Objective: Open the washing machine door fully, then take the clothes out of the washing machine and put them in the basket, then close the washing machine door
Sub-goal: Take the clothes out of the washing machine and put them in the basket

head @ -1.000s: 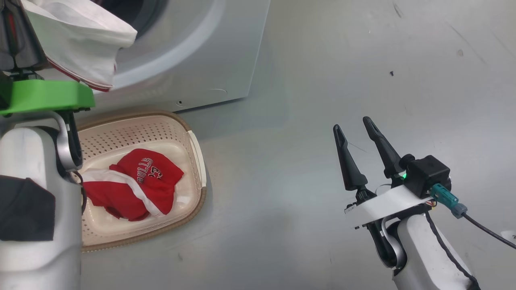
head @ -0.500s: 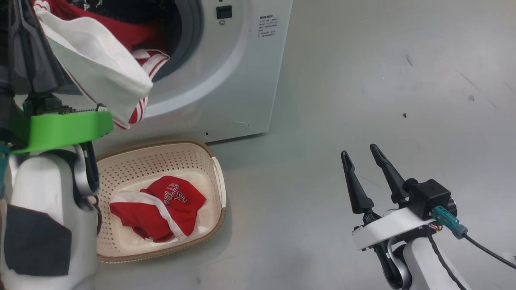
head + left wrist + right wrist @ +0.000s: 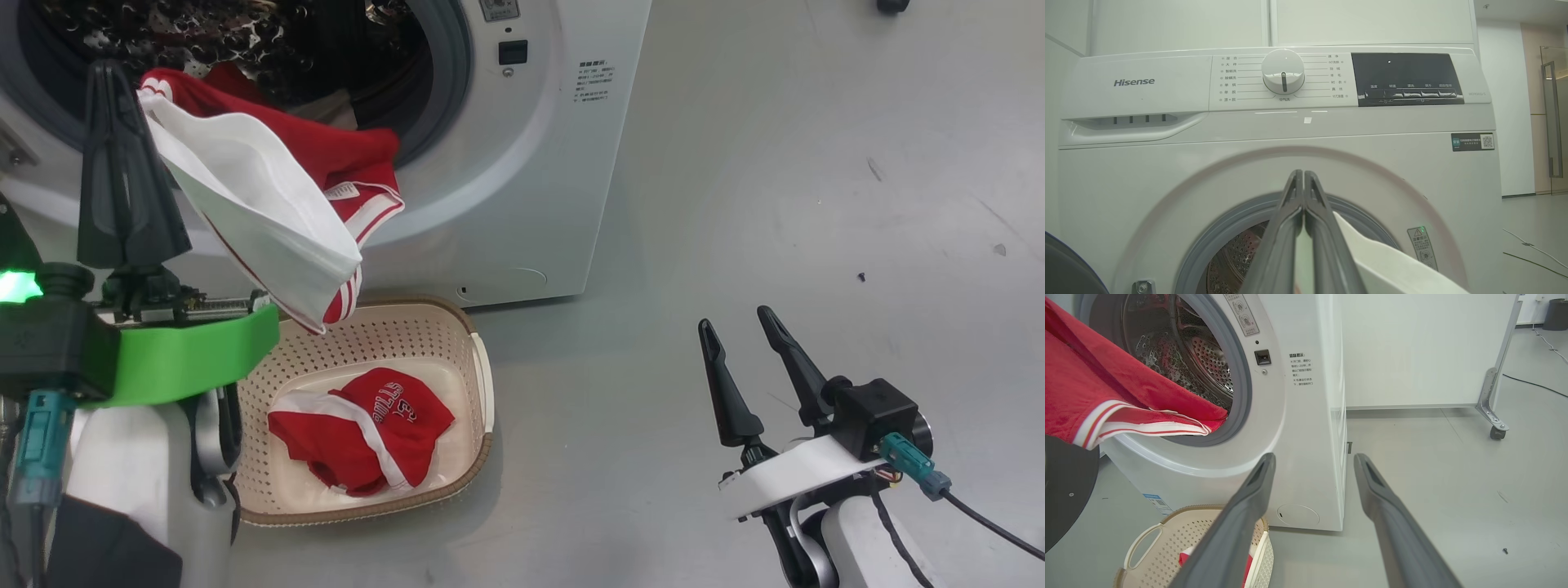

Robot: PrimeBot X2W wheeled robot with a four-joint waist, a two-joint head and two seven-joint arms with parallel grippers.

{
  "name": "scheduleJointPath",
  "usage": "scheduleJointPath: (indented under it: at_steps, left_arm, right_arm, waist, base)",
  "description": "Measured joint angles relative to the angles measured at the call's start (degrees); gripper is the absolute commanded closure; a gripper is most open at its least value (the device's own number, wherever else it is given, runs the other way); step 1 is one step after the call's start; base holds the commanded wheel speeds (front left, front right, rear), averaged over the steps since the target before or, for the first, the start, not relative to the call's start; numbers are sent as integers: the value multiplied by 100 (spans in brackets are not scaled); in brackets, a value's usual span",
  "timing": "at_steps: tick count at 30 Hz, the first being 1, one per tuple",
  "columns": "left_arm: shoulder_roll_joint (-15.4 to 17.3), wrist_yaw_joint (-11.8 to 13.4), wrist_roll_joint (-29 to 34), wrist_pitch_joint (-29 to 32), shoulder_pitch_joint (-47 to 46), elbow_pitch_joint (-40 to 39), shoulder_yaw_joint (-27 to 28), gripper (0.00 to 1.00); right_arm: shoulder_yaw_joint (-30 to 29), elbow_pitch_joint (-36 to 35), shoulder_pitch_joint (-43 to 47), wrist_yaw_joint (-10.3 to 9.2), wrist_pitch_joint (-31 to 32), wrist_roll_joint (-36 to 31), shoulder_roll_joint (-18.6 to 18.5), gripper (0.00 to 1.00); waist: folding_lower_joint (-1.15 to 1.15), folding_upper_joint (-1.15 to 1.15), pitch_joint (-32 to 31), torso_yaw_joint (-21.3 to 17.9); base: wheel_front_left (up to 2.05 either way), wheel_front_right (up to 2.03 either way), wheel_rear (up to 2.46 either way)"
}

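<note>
My left end effector (image 3: pixel 104 82) stands in front of the washing machine (image 3: pixel 539 163), at the left of its mouth, with its fingers pressed together and pinching a corner of a red and white garment (image 3: pixel 269 212). The rest of that garment trails out of the machine's drum (image 3: pixel 245 33). Its white side sags down the machine's front to just above the back rim of the basket (image 3: pixel 483 384).

I judge the garment light, soft and limp. It will drape and swing rather than hold a shape, and a trailing hem could catch on the machine's grey door seal (image 3: pixel 445 82). A pinch on a bunched fold or on the striped hem should hold better than one on a single thin layer.

The basket sits on the floor (image 3: pixel 775 147) at the foot of the machine, with a red jersey (image 3: pixel 359 429) crumpled inside it. Well to the right of the machine, my right end effector (image 3: pixel 735 320) hovers with fingers spread and nothing between them.

The floor is smooth, grey and slightly glossy, with a few dark specks (image 3: pixel 861 278), and I expect cloth would slide on it easily. Behind and to the right of the machine, the right wrist view shows a white partition (image 3: pixel 1412 347) on a caster foot (image 3: pixel 1494 430).
</note>
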Motion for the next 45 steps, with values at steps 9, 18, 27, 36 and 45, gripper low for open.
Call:
scheduleJointPath:
  at_steps: [9,18,27,36,45]
  left_arm:
    - [-9,1,-38,3,689,-141,-32,100]
    - [-20,1,-311,119,1336,233,-256,100]
    - [-20,1,-443,121,1370,898,-379,100]
    - [-21,2,-578,178,928,1831,-205,100]
    - [-29,2,-746,439,133,2864,153,100]
  right_arm:
    - [4,-90,9,7,0,-42,-1,0]
    - [41,-214,2,8,0,-60,-1,0]
    - [64,-361,-107,49,0,-32,-1,0]
    - [119,-546,-373,51,0,101,-2,0]
    - [178,-691,-747,51,0,378,-2,0]
  waist:
    - [0,0,52,122]
    - [0,0,371,88]
    - [0,0,839,-25]
    - [0,0,1450,-229]
    - [0,0,2115,-525]
  base:
    - [0,0,0]
    - [0,0,0]
    - [0,0,0]
    - [0,0,0]
    - [0,0,0]
